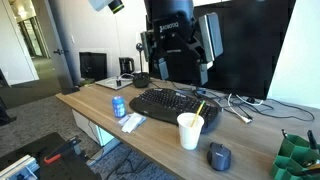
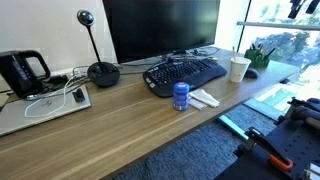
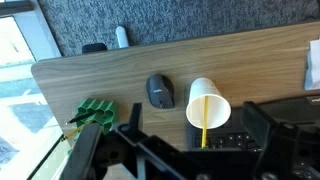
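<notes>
Gripper (image 3: 172,150) hovers high, fingers apart, above paper cup (image 3: 208,100) w/ yellow stick (image 3: 205,128). Risk: off-centre descent prob. tips light cup onto keyboard (image 1: 170,103).

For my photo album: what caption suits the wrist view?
Looking down on a wooden desk: paper cup with yellow stick, grey mouse, green organizer.

We look in on an office: 1 long wooden desk (image 2: 130,125) carries a dark monitor (image 2: 160,28), a black keyboard (image 2: 185,73) and a mouse (image 1: 219,155), grey carpet (image 1: 30,120) below, tall windows (image 2: 275,40) beyond.
</notes>
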`<state>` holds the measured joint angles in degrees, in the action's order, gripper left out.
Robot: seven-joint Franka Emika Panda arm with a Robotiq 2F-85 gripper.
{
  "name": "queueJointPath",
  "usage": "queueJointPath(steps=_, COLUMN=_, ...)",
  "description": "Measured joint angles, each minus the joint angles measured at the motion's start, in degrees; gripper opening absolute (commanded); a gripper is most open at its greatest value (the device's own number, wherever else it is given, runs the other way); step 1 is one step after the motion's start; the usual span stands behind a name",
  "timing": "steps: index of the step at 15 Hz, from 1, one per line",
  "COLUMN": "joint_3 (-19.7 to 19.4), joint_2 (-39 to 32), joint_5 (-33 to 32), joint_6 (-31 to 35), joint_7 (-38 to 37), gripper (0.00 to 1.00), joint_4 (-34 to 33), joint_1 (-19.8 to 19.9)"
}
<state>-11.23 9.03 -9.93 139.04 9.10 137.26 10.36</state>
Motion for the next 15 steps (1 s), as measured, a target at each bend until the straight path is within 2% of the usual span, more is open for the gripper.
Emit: queueJointPath(steps=15, joint_3=0.0, joint_2=0.0, joint_5=0.0, joint_6=0.0, joint_7=0.0, gripper=1.0, joint_4=-0.1, joint_1=0.0)
